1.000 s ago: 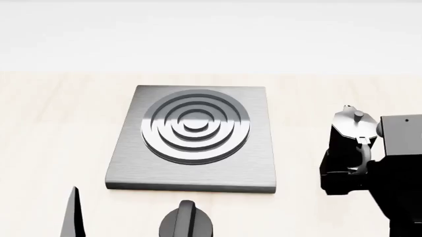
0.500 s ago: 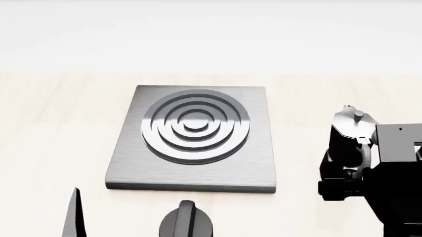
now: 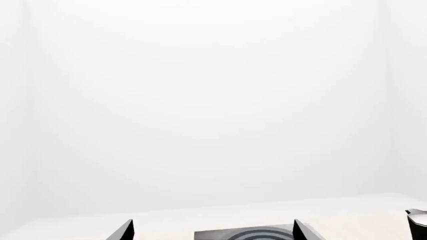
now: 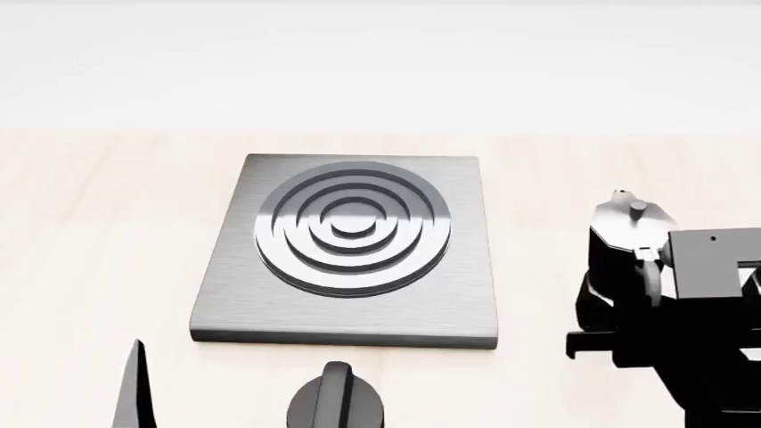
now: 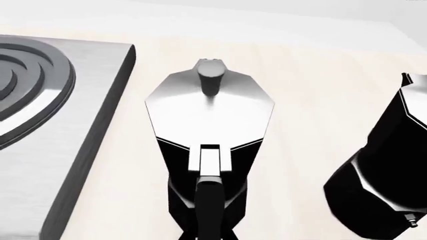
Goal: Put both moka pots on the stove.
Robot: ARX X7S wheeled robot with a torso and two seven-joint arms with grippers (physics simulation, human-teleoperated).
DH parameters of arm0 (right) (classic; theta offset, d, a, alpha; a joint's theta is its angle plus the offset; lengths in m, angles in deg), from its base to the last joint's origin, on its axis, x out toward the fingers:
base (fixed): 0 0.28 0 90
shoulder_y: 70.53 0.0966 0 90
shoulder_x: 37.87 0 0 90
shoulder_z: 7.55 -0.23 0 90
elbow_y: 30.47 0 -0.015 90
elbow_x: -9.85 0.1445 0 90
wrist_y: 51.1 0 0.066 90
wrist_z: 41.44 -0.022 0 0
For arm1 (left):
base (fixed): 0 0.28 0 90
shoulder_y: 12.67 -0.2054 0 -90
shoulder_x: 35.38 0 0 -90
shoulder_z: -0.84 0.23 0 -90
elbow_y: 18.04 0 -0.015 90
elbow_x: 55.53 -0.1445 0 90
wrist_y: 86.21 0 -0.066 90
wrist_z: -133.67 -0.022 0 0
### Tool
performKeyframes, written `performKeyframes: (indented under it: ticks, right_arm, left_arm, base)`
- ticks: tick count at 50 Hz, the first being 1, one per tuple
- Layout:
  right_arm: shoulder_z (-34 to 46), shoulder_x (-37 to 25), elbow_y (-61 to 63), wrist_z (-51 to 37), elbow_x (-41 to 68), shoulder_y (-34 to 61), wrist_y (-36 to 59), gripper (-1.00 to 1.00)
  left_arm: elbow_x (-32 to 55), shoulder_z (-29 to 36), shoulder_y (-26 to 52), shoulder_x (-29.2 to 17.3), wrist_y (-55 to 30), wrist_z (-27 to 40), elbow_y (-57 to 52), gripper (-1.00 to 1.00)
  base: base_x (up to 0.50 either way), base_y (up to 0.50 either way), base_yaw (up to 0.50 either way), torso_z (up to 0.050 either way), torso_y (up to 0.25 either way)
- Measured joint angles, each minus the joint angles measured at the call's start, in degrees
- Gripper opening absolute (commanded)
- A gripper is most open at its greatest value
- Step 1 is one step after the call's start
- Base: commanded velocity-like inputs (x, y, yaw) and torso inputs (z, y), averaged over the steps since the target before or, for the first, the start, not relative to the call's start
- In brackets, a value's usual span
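The right hand (image 4: 648, 308) grips the nearer moka pot (image 5: 209, 145) by its handle; swinging stove-ward (image 4: 345, 254) could topple the neighbouring pot (image 5: 383, 185); left hand is open and empty.

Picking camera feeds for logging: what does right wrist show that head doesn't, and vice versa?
Right wrist only: a second moka pot standing on the table beside the first, apart from it.

Head only: the whole stove with nothing on it, the round black knob at the near edge, the right arm's body behind the pot, and a sliver of the left pincer.

Both: the first moka pot, upright on the table, off the stove's right edge, handle toward the right pincer.
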Motion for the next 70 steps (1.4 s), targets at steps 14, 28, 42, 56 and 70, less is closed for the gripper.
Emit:
performKeyframes:
  ticks: [14,28,42,56,70]
  right_arm:
    - [-0.68,-0.8,6.38,-1.43,1.79,-1.29,2.35,-1.0]
    - [-1.91,-1.87,17.67,-3.82,4.35,-1.32,6.5,-1.0]
    - [-0.08,1.08,19.14,-3.49,5.03,3.41,7.99,-1.0]
    - [3.14,6.67,13.23,-1.52,4.32,11.17,7.21,-1.0]
    - [6.24,13.24,5.15,0.77,2.59,17.61,3.15,-1.0]
  left_arm:
    - [0.08,0.22,0.16,-0.14,-0.11,0.27,0.0,1.0]
    - [0.45,0.27,0.24,-0.28,-0.02,0.45,0.16,1.0]
    - [1.75,-0.38,0.22,-0.55,0.45,0.44,0.54,1.0]
    - [2.56,-0.74,0.17,-0.9,0.78,0.42,0.85,1.0]
    - [2.96,-0.66,0.26,-1.09,0.91,0.44,1.32,1.0]
  base:
    - [0.0,0.0,0.0,0.0,0.001]
    - [0.0,0.0,0.0,0.0,0.001]
    - [0.0,0.0,0.0,0.0,0.001]
    - [0.0,0.0,0.0,0.0,0.001]
    - [0.0,0.0,0.0,0.0,0.001]
